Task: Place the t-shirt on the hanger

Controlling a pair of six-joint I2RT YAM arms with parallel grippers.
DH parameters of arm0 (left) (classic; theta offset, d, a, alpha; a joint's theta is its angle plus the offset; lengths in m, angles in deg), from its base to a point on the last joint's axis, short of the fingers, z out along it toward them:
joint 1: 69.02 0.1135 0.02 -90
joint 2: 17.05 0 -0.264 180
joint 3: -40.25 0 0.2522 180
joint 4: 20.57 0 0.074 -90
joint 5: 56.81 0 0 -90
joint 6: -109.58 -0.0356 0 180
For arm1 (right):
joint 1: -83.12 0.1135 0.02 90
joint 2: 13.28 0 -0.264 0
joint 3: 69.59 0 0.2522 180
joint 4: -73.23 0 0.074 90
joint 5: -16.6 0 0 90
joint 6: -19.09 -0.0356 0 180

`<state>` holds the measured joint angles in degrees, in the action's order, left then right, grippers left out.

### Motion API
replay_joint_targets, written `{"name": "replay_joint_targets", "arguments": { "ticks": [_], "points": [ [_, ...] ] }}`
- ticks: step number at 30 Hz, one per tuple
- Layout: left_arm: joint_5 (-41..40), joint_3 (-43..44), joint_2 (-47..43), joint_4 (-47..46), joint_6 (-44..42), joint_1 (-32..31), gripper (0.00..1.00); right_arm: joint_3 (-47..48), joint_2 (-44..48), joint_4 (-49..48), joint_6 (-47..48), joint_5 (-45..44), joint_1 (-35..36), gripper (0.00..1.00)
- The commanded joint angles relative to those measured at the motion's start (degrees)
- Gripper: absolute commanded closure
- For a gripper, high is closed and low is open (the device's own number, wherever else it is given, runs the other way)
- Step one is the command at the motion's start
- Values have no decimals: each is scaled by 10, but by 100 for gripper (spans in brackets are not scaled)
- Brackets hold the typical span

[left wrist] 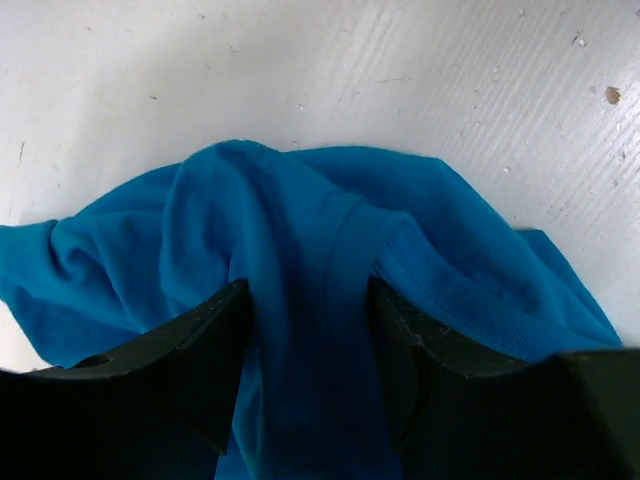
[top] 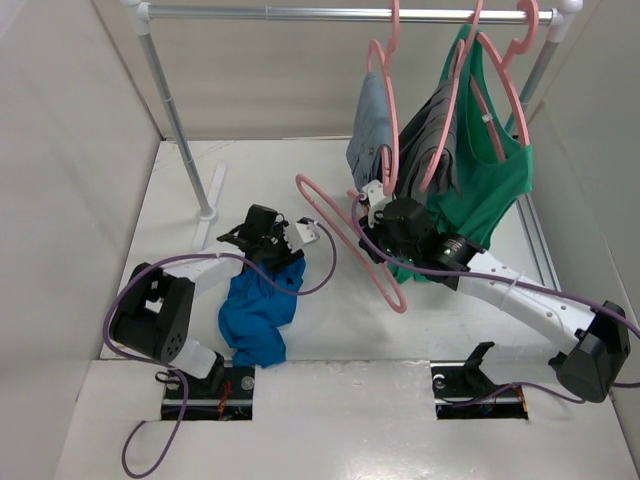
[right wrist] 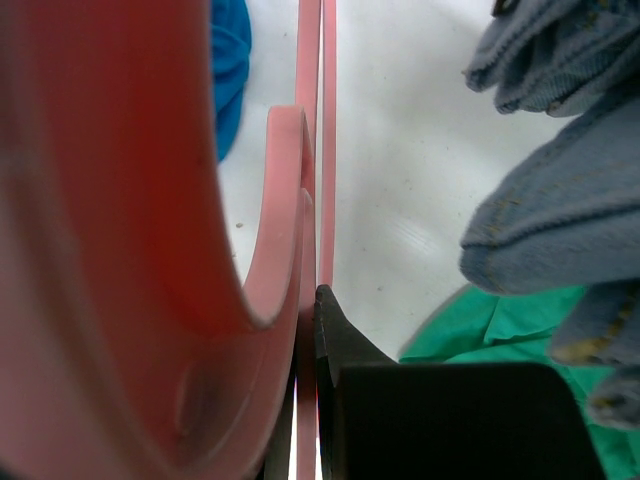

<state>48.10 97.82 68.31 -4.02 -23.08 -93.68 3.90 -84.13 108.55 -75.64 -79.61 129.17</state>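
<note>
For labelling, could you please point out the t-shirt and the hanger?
t-shirt [top: 255, 318]: top external view, middle of the crumpled cloth.
hanger [top: 385, 293]: top external view, pink arm near its rounded end.

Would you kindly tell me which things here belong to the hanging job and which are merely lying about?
Job: t-shirt, in left gripper; hanger, in right gripper.
Not part of it: green tank top, grey garments, rail.

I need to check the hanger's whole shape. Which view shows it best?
Top external: nearly the whole hanger shows. Right wrist gives only a blurred close-up of its bars; left wrist shows none of it.
</note>
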Motion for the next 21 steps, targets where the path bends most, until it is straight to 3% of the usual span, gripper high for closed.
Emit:
{"name": "replay_joint_targets", "arguments": {
  "ticks": [1,2,3,4,5,6,8,13,21],
  "points": [
    [17,11,-13,8,-8,1,53,14,7,-11,0,-15,-3,100],
    [25,17,-13,14,-2,1,65,14,7,-11,5,-20,-3,100],
    [25,17,-13,20,-2,1,65,14,7,-11,5,-20,-3,100],
    [25,17,-13,20,3,1,80,20,0,-11,5,-20,-3,100],
    [25,17,-13,20,3,1,80,20,0,-11,5,-20,-3,100],
    [25,22,-13,20,11,1,92,20,0,-11,11,-14,-3,100],
    [19,42,-13,40,23,1,100,26,-11,-6,17,-9,-3,100],
    [8,146,-26,131,67,16,100,33,-5,41,46,51,-3,100],
    [-11,193,-14,185,119,16,100,-37,90,79,39,124,-3,100]
  ]
}}
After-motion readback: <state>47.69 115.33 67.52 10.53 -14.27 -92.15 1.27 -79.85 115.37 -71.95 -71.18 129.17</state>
